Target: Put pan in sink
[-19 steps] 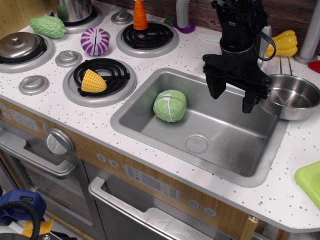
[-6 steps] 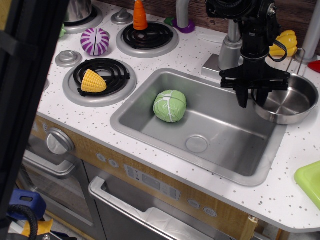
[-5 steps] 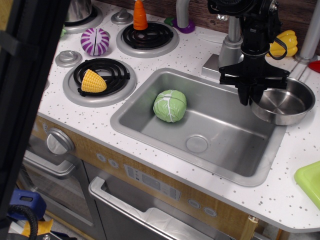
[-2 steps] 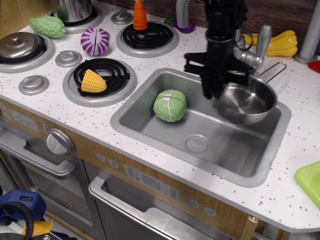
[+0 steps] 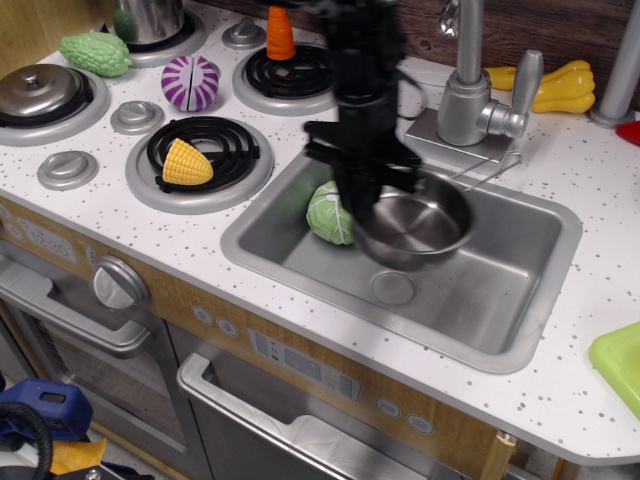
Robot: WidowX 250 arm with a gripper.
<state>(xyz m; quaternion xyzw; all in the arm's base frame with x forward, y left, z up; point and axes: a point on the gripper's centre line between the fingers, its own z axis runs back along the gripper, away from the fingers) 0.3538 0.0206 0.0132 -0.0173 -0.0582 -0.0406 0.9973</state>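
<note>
The small shiny steel pan (image 5: 420, 225) hangs over the middle of the sink (image 5: 500, 290), its wire loop handle (image 5: 480, 168) pointing back right toward the faucet. My black gripper (image 5: 362, 205) comes straight down and is shut on the pan's left rim, holding it a little above the basin floor. The round drain (image 5: 392, 288) shows just below the pan. A green cabbage (image 5: 326, 212) lies in the sink's left part, partly hidden behind the gripper and touching or nearly touching the pan.
A silver faucet (image 5: 470, 95) stands behind the sink. Corn (image 5: 186, 162) lies on the near burner. A purple vegetable (image 5: 190, 82), a carrot (image 5: 280, 32), a lidded grey pot (image 5: 42, 92) and a green gourd (image 5: 95, 52) sit on the stove. A lime plate (image 5: 618, 362) is at far right.
The gripper took the pan by its rim from the counter right of the sink and carried it left over the basin; now it is over the middle, beside the cabbage.
</note>
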